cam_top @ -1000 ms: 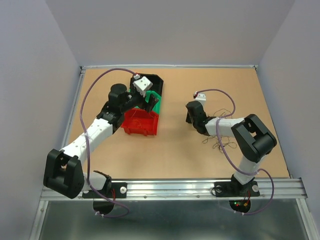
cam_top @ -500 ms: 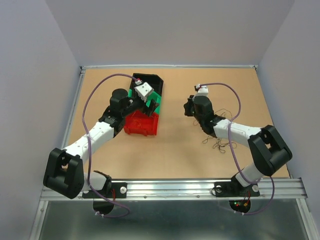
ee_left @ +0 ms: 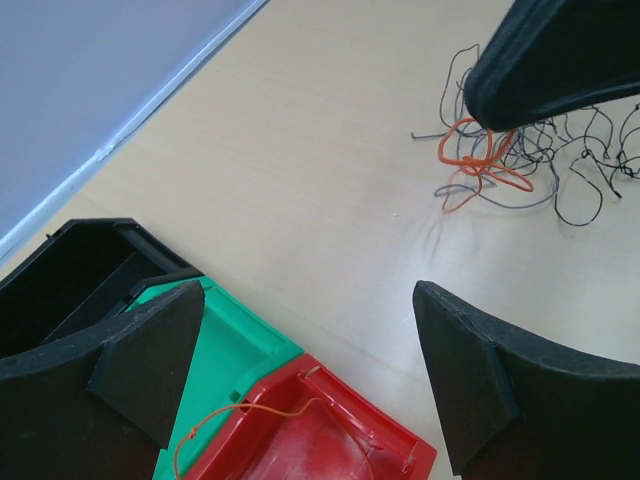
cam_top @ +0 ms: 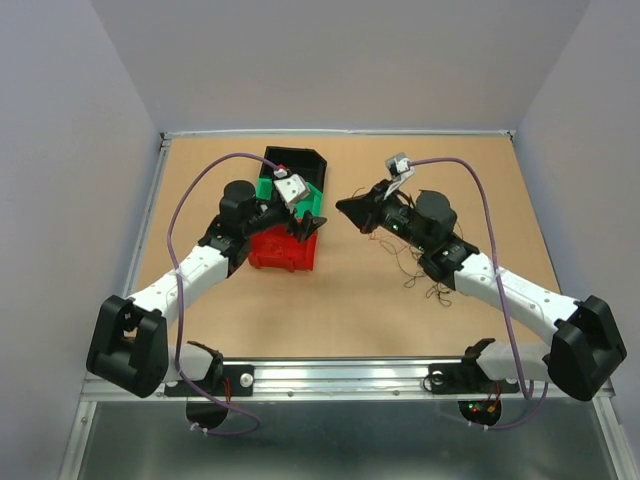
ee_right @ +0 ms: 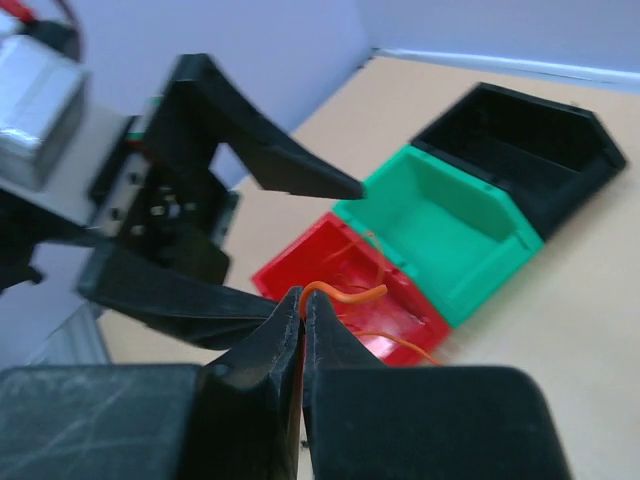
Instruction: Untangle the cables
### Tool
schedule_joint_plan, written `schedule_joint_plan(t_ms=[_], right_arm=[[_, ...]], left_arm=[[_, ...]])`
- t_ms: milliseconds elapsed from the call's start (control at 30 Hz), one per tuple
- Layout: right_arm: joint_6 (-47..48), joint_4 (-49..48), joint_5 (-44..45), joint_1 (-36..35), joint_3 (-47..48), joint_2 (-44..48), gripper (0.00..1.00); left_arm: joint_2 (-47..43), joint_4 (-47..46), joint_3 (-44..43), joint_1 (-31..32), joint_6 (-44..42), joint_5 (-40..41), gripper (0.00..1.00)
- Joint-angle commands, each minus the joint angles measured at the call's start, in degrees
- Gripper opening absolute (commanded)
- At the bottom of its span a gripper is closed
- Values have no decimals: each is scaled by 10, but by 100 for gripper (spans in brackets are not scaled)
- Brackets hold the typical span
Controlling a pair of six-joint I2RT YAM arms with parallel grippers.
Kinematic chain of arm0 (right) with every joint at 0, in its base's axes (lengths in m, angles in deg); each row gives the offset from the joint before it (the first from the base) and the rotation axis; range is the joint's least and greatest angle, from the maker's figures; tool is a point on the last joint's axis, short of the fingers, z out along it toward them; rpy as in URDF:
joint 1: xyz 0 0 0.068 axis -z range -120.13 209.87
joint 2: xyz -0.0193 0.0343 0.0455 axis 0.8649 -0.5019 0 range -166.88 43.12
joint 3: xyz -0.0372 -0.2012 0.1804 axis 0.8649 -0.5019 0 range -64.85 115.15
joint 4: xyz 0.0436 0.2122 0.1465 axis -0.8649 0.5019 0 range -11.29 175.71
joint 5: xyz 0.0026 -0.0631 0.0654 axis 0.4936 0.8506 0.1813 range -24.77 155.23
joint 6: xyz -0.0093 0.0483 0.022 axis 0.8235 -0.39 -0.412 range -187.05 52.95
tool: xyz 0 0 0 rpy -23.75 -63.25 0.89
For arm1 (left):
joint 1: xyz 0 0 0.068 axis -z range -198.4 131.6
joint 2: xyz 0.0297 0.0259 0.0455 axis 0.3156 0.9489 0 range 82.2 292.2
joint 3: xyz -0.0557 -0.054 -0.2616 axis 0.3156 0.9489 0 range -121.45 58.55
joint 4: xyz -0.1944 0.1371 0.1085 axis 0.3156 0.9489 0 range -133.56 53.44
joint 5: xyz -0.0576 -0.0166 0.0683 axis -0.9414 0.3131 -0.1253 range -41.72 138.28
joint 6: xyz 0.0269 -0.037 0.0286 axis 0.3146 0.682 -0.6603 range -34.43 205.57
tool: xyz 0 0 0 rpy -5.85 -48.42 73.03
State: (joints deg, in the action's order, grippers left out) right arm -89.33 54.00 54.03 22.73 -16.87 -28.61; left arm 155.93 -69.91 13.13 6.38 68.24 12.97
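My right gripper [ee_right: 302, 297] is shut on a thin orange cable [ee_right: 345, 292] that curls out of its tips. In the top view it [cam_top: 347, 206] hangs in the air just right of the bins. Below its tip [ee_left: 555, 60] an orange loop [ee_left: 470, 165] is mixed with dark cables [ee_left: 585, 180]. More dark strands [cam_top: 437, 289] lie on the table under the right arm. My left gripper [ee_left: 308, 295] is open above the red bin [ee_left: 330, 440], with nothing between its fingers. An orange cable [ee_left: 250, 410] lies inside that bin.
Three bins stand in a row: red [cam_top: 283, 247], green [cam_top: 313, 219] and black [cam_top: 300, 163]. The two grippers are close together at the bins' right side. Grey walls enclose the board on three sides. Thick purple leads arch over both arms.
The right arm has swung left from the tangle towards the bins, and its gripper has shut on an orange cable. The left gripper has stayed over the bins and opened a little wider.
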Motion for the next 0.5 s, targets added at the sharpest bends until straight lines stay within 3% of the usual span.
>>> schedule_joint_plan(t_ms=[0, 267, 467], right_arm=[[-19, -54, -72, -13, 42, 21, 1], [-47, -95, -101, -23, 95, 17, 1], [-71, -126, -108, -25, 112, 11, 1]], left_arm=[[-10, -44, 3, 4, 13, -55, 98], [-3, -54, 4, 4, 24, -132, 98], [7, -56, 6, 4, 17, -131, 98]])
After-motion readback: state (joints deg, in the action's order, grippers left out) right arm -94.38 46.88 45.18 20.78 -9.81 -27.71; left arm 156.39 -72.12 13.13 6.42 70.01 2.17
